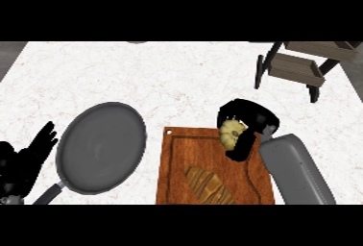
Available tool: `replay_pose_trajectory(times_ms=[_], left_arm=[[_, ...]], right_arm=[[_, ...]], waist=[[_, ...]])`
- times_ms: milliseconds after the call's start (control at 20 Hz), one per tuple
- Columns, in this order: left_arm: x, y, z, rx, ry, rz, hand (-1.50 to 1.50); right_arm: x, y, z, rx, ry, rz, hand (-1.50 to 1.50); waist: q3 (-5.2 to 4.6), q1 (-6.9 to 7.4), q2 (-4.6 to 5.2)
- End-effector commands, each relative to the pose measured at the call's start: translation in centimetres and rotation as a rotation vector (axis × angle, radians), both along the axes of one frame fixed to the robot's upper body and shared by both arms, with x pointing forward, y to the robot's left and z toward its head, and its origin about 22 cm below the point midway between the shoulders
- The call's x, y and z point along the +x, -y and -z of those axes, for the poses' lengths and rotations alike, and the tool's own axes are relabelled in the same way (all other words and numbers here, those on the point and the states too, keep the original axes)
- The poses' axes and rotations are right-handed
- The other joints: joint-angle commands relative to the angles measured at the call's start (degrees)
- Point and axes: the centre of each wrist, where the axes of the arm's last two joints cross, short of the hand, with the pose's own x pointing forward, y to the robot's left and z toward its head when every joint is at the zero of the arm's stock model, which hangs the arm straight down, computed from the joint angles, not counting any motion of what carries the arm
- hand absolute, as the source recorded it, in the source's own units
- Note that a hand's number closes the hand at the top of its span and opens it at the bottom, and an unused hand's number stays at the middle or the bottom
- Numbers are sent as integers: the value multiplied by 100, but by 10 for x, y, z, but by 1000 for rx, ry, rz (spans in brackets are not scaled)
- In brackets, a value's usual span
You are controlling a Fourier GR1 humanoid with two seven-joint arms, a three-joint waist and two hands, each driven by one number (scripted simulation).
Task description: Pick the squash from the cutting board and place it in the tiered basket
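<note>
Holding the pale yellow, bumpy squash (pixel 231 134), the robot's right hand (pixel 245 120) is over the far right corner of the brown wooden cutting board (pixel 181 163). Its black fingers are curled round the squash, so only the side of the vegetable that faces the board's left edge is visible. I cannot tell from this view whether the squash is already lifted or touches the wood.

The dark wooden tiered basket (pixel 301 65) stands near the far right corner of the white marble counter (pixel 142 72), well apart from the board. From the squash it lies away from the robot and to the right, and I judge this diagonal is the relation on which the coming move turns. The right hand is much nearer to the basket than the left one, so it seems the natural hand for the carry. The squash is mostly hidden, and I cannot tell how its long axis lies.

The left hand (pixel 25 161) is at the left edge of the counter, fingers straight and spread, holding nothing; it is resting. Between it and the board lies a round grey frying pan (pixel 99 146) with its handle toward the near edge. A brown striped loaf of bread (pixel 209 185) lies on the near part of the board, apart from the squash.

I judge that the pick is almost done and the placing is not yet begun.
</note>
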Motion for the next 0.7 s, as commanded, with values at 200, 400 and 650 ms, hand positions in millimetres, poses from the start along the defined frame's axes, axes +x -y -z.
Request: replay_pose_trajectory(times_ms=[200,400,650], left_arm=[[4,1,2,7,-29,24,0],[11,1,-6,10,-15,43,0],[12,12,5,4,-19,36,0]], right_arm=[[8,-87,-126,-160,386,424,150],[-9,-125,-189,-200,539,607,150],[-34,-163,-257,-221,746,754,150]], waist=[[-61,147,-136],[-40,238,-141],[-35,169,-104]])
